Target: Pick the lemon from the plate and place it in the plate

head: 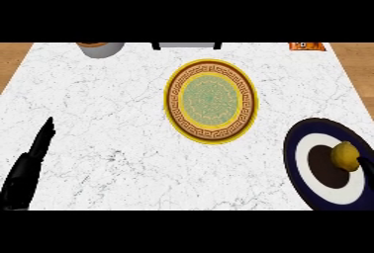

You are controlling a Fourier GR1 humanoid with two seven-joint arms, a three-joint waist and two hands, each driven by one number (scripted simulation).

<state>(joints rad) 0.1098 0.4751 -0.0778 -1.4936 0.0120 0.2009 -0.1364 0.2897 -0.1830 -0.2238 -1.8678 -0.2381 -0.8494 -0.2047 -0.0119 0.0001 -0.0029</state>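
A yellow lemon (345, 155) lies on the dark blue plate (296, 153), which has a white ring and a brown centre, at the right edge of the counter. The lemon sits right of that plate's centre. A yellow plate (211, 101) with a brown key-pattern band and a green middle stands bare in the centre. A thin black part of my right hand (367, 168) shows at the view's right edge, just beside the lemon; most of the hand is out of view. At the lower left my left hand (25, 168) rests with its fingers straight, pointing up.
A grey pot (100, 48) stands at the counter's far left edge. A grey item in a black frame (187, 45) is at the far middle, and an orange packet (306, 46) at the far right. White marble (110, 113) stretches between the left hand and the yellow plate.
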